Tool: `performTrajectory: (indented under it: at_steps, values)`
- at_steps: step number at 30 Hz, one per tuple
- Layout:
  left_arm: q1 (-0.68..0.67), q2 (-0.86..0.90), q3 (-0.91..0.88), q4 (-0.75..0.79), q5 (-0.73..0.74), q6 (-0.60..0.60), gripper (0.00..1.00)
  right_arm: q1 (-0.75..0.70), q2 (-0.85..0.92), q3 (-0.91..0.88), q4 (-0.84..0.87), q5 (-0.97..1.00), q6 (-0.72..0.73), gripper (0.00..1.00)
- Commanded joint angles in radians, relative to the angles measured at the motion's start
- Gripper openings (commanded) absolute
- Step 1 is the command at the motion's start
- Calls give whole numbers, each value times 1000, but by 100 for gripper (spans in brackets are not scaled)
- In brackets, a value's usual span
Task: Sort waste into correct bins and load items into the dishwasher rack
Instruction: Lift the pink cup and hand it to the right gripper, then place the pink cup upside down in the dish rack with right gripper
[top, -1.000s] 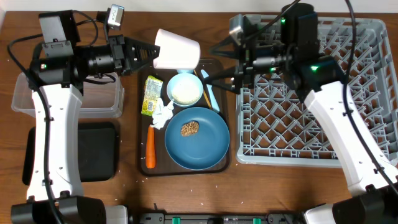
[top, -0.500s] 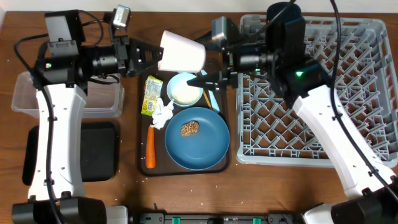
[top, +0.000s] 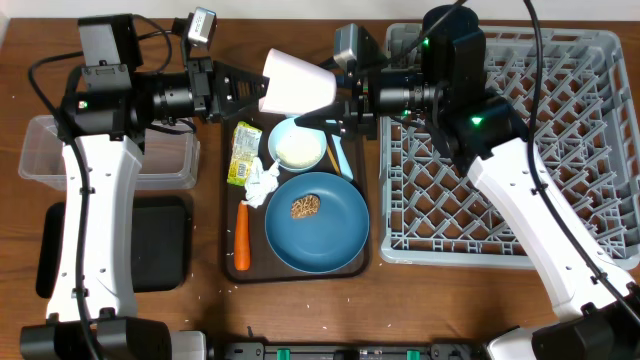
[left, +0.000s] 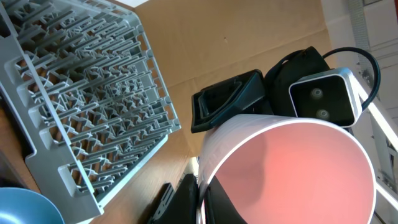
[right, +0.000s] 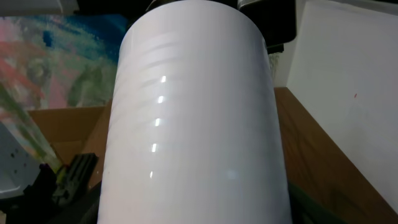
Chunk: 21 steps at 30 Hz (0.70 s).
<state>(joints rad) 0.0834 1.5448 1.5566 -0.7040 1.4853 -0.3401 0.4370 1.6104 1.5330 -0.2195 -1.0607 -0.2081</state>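
**Handover pose.** You held the pale, pink-lined plastic cup (top: 298, 85) sideways above the dark brown serving tray (top: 258, 272). The closed left tool (top: 248, 92) pinched its rim, apparently to offer the base to the right tool (top: 336, 102). That tool stood part-open about the base; whether it gripped was unclear. The large grey gridded dishwasher rack (top: 560, 150) lay just beyond.

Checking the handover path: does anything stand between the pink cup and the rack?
Only the right gripper, at the cup's rack-side end, while the left gripper holds it above the tray. Nothing else visible lies between cup and rack.
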Motion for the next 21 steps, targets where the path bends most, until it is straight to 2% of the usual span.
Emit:
performTrajectory:
  at_steps: [1,7,10,12,21]
  values:
    - [-2,-2,7,10,13,5,12,2,-10,17,-6,11,22,50]
    - [8,-2,7,10,-97,2,29,-68,-26,17,-43,60,66,50]
    - [27,-2,7,10,-144,2,35,-124,-45,17,-121,164,90,55]
    - [42,-2,7,10,-172,2,41,-164,-61,17,-201,253,100,54]
    - [75,-2,7,10,-197,2,43,-385,-191,18,-711,750,269,53]
